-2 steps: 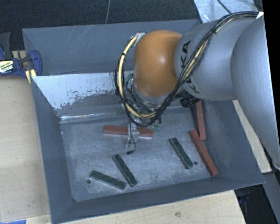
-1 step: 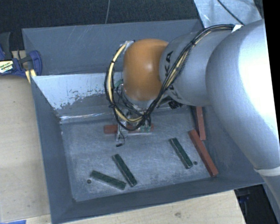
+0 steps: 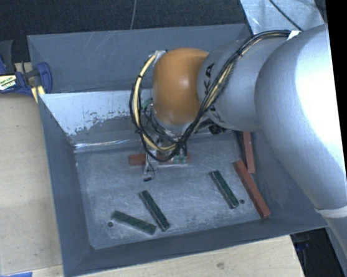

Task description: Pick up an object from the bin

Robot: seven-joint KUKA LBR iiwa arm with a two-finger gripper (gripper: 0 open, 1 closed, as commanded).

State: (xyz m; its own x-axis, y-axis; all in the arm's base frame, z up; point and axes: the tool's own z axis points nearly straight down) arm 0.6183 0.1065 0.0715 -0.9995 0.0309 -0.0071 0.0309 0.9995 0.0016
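A red-brown strip (image 3: 136, 160) lies on the bin (image 3: 62, 179) floor near the back wall, left of centre. The hand (image 3: 148, 173) is low over its middle, under the arm's orange cover (image 3: 176, 87); whether it is open or closed cannot be told. Nearer the front lie two dark green strips (image 3: 153, 210) nearly meeting at one end, a third green strip (image 3: 225, 189) to the right, and red-brown strips (image 3: 252, 189) along the right wall.

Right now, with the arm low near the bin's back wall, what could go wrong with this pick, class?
1. The end effector is over the middle of a brown strip close to the back wall; it might nudge the piece away or scrape the wall.
2. The dark green strips lie flat, two seeming to meet at one end, so a grasp there may slip or drag both.
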